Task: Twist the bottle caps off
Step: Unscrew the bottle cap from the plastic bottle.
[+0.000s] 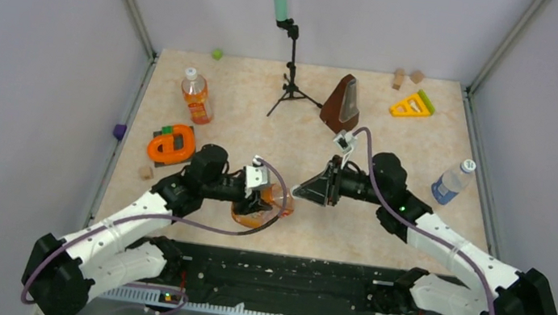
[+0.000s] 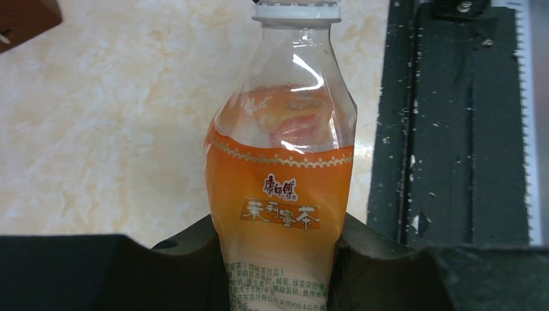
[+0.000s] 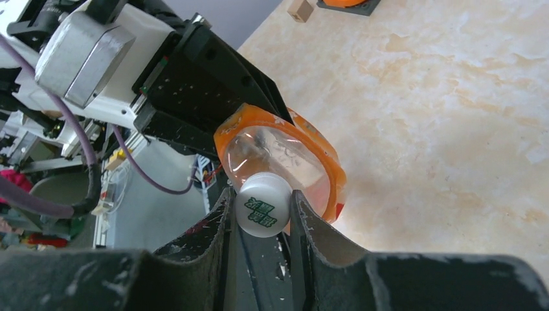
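1. Squat clear plastic bottle [image 2: 281, 194], thin-walled and dented, glossy orange label wrap; held sideways over the beige marbled counter [image 1: 250, 105], near its front edge.
2. Clamped at the lower body between the matte black left jaws, pressed against the label.
3. Small round white plastic cap [image 3: 262, 207], green print on top, seated on the neck; pinched between the scuffed black right jaws, touching both sides.
4. Slim orange bottle [image 1: 196, 96] upright far left; clear blue-labelled bottle [image 1: 451, 183] far right, both white-capped.
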Tool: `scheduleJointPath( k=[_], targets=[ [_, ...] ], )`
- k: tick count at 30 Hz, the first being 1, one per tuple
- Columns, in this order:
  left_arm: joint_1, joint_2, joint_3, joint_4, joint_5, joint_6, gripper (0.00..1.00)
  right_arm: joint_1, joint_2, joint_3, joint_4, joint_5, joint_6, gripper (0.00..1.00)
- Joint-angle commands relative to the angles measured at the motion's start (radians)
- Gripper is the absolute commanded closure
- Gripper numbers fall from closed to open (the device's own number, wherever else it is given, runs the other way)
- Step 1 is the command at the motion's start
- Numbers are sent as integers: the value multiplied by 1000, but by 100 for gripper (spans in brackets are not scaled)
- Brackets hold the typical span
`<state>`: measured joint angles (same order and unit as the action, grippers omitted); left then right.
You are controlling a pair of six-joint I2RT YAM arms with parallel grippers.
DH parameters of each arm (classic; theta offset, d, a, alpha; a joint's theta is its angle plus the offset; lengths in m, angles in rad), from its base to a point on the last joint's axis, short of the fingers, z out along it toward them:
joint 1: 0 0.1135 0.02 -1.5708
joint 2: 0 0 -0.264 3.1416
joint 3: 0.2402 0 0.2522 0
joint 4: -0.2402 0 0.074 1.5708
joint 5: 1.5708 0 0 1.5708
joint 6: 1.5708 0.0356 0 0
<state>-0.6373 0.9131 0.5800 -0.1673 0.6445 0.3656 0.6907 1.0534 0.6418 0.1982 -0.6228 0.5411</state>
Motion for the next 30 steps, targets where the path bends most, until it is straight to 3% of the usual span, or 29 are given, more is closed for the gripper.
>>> scheduleJointPath(
  k=[1, 5, 11, 17, 22, 30],
  targets=[
    [28, 6, 71, 48, 225, -80, 100, 32, -25, -25, 45, -80, -92, 82],
    [30, 4, 60, 55, 159, -55, 100, 32, -28, -23, 48, -69, -88, 62],
    [25, -28, -20, 134, -131, -20, 100, 31, -53, 30, 9, 95, 11, 42],
    [-1, -141, -93, 173, -299, 21, 100, 32, -70, 45, 57, 175, 140, 40],
    [-42, -227, -159, 281, -357, 66, 100, 31, -13, 70, 61, 240, 275, 40],
    [-128, -184, -142, 258, -487, 125, 100, 31, 75, 65, 220, 145, 396, 40]
  ],
)
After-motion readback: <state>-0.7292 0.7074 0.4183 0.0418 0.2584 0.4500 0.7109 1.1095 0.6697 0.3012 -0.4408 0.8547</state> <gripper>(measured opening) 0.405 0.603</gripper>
